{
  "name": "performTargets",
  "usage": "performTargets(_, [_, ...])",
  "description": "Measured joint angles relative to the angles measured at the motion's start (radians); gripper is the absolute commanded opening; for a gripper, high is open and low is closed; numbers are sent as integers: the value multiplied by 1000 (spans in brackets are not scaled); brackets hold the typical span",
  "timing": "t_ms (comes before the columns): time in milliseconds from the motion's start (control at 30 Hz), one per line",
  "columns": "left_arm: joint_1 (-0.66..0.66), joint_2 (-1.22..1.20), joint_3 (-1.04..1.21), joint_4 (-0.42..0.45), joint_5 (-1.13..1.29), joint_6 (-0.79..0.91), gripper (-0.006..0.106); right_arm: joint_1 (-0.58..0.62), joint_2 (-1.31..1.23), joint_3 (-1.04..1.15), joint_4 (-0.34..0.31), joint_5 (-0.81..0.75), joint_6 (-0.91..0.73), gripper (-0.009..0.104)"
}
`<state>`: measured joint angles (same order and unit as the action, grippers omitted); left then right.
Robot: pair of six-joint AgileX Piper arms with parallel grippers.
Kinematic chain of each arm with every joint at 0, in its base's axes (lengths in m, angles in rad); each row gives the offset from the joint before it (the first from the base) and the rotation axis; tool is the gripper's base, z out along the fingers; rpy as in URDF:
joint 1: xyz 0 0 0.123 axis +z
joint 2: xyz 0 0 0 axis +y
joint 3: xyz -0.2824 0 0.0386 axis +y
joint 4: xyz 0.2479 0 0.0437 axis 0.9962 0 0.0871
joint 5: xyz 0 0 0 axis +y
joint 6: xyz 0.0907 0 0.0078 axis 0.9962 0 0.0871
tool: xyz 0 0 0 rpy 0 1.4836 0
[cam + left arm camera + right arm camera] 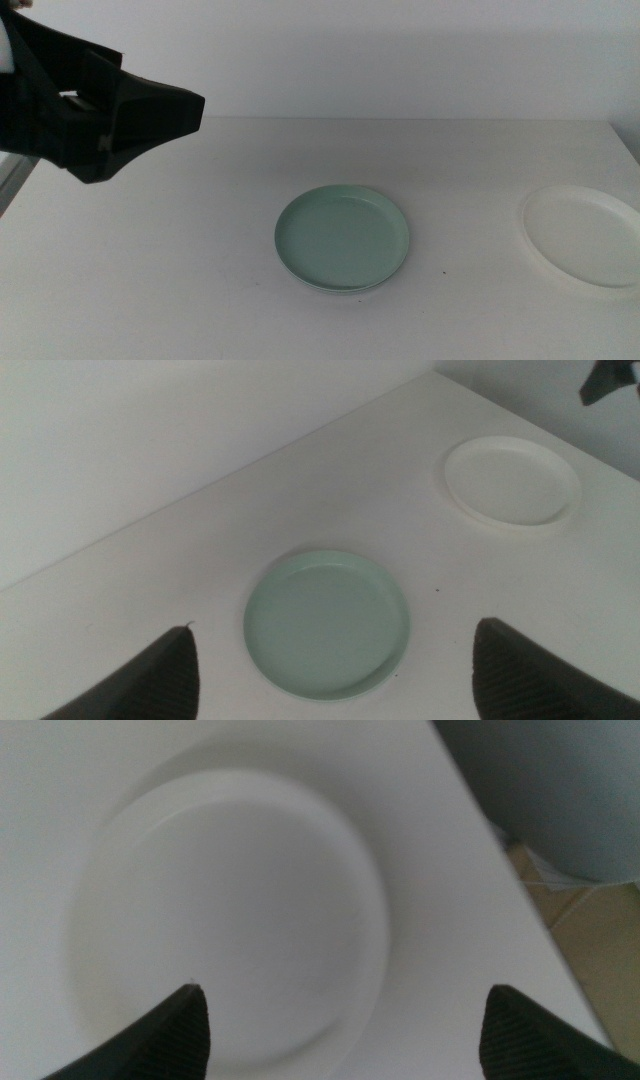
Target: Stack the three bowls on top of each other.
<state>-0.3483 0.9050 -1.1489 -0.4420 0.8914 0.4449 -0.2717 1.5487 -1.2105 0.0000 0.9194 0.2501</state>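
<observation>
Two bowls show. The mint green bowl [341, 238] [326, 623] lies at the table's middle; a thin darker edge shows under its near rim, and I cannot tell what it is. The white bowl [585, 235] [512, 480] [230, 920] lies at the right edge. My left gripper [190, 112] [335, 628] hangs high over the far left of the table, open and holding nothing, pointed toward the green bowl. My right gripper [342, 990] is open well above the white bowl, with nothing between its jaws; the middle view does not show it.
The white table [180, 260] ends close beside the white bowl on the right [500, 870]; past that edge lie the floor and a grey object [560, 790]. A white wall [400, 50] backs the table.
</observation>
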Motion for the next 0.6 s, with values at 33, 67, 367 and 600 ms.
performTargets(33, [0,0,0,0,0,0,94,-18,46,-27,6,0,-11,82])
performTargets(67, [0,0,0,0,0,0,94,-33,91,-53,6,0,-26,80])
performTargets(367, [0,0,0,0,0,0,94,-73,387,-189,19,-33,-80,68])
performTargets(600, [0,0,0,0,0,0,94,-76,489,-199,65,-66,-114,56])
